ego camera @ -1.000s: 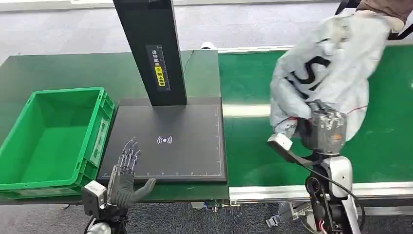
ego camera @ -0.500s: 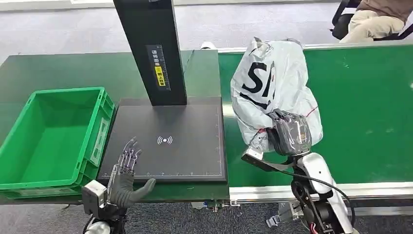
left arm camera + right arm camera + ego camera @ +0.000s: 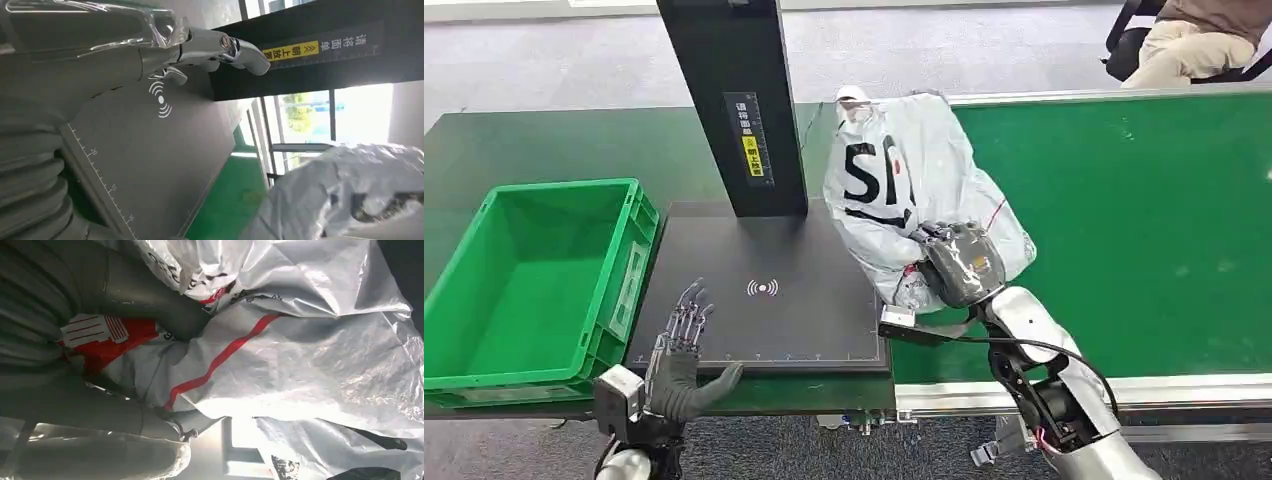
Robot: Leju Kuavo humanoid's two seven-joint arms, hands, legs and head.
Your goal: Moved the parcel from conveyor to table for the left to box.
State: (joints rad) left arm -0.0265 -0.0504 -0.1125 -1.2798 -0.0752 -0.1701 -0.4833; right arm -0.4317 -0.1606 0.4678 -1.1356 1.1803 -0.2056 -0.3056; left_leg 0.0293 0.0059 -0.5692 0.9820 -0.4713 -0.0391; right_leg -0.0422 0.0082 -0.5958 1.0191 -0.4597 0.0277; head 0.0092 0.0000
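Observation:
The parcel (image 3: 904, 190) is a crumpled grey-white plastic mailer with black letters and a red stripe. My right hand (image 3: 959, 262) grips its near end and holds it up over the seam between the green conveyor (image 3: 1144, 230) and the black scanner pad (image 3: 774, 300). Up close, the right wrist view has the parcel (image 3: 300, 355) pressed against my thumb. My left hand (image 3: 679, 355) rests at the pad's near left corner, fingers spread and holding nothing. From the left wrist, its fingers (image 3: 220, 47) stretch over the pad, with the parcel (image 3: 345, 195) beyond.
An empty green crate (image 3: 529, 280) stands left of the pad on the dark green table (image 3: 554, 145). A black scanner post (image 3: 734, 100) rises at the pad's far edge. A seated person (image 3: 1199, 40) is at the far right, behind the conveyor.
My right hand has carried the parcel leftward from the conveyor's right part to the pad's right edge. My left hand stayed put.

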